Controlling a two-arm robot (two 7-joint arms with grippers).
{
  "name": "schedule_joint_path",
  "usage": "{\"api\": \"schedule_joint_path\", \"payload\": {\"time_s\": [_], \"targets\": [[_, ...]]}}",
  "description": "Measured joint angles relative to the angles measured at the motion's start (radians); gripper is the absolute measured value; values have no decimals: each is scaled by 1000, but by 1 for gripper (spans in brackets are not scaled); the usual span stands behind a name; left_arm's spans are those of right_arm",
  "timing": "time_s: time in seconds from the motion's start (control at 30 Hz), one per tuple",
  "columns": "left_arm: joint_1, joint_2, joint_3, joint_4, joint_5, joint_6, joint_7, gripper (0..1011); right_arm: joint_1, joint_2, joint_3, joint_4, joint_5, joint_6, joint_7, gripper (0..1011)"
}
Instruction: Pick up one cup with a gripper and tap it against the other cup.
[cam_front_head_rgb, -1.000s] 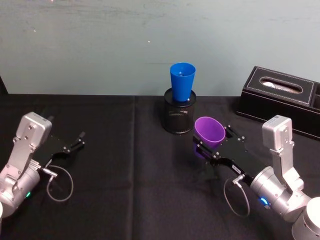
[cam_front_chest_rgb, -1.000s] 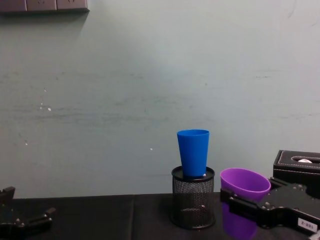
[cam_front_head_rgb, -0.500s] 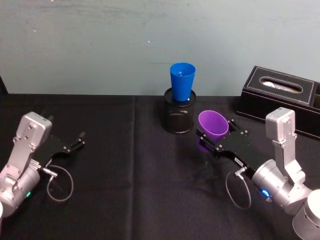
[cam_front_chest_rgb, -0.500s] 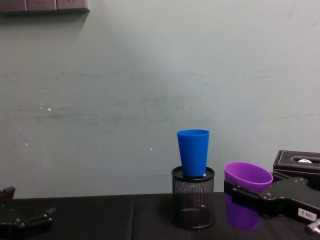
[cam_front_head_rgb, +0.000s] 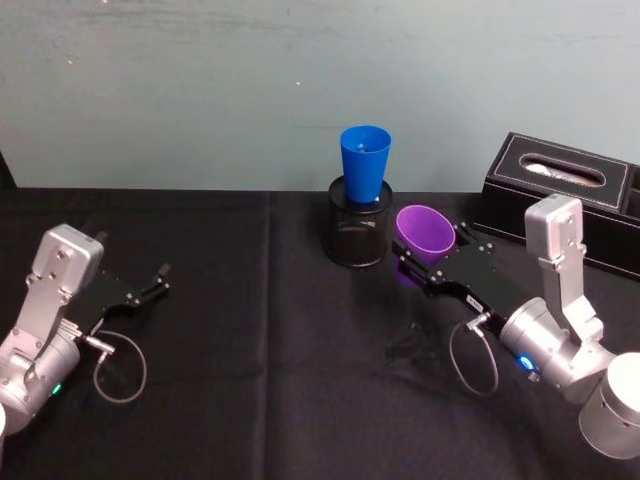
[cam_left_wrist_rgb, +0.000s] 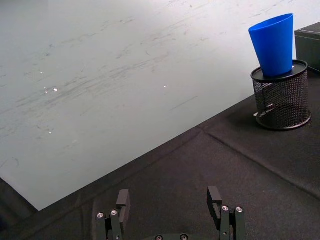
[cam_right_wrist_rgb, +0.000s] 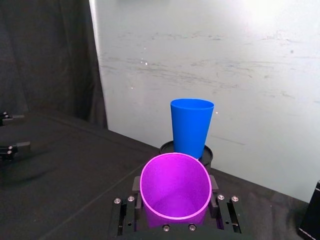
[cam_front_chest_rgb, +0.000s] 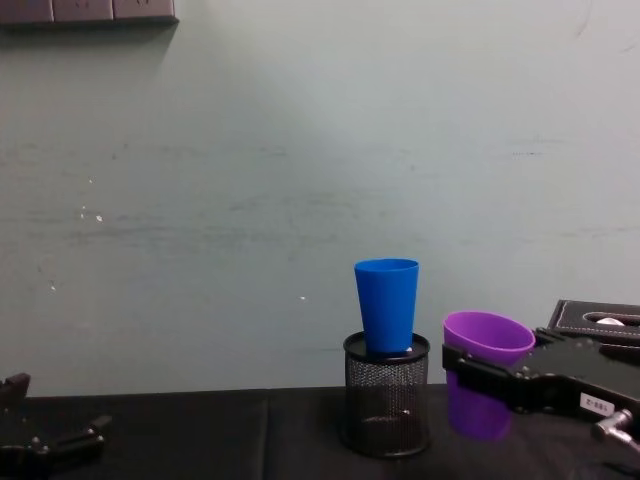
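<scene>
R gripper (cam_front_head_rgb: 436, 252) is closed on the purple cup (cam_front_head_rgb: 423, 232), fingers either side of its body just below the rim. Cup is upright w/ mouth up and appears clear of the table (cam_front_head_rgb: 260, 330).

Blue cup (cam_front_head_rgb: 364, 160) sits upright on top of the black mesh holder (cam_front_head_rgb: 357, 235), up and left of the purple cup in head view. In chest view the blue cup (cam_front_chest_rgb: 386, 305) is left of and higher than the purple rim, which is about level w/ the holder's rim. The two are near, w/ a narrow gap. Likely next move is up and left, so purple meets blue wall, not mesh.

Open room lies to the left. The black box (cam_front_head_rgb: 560, 195) lies at right frame, behind the arm. The blue cup stands loose on the holder, so a hard tap could tip it.

L gripper (cam_left_wrist_rgb: 168, 200) is parked at left frame, fingers apart, holding nothing, well apart from both cups. R arm is the nearer one.
</scene>
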Motion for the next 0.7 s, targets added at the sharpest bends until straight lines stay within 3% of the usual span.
{"api": "schedule_joint_path", "payload": {"time_s": [0.7], "targets": [[0,0,0,0,0,0,0,1011,112,-57,-6,98,-35,8,-39,730]]}}
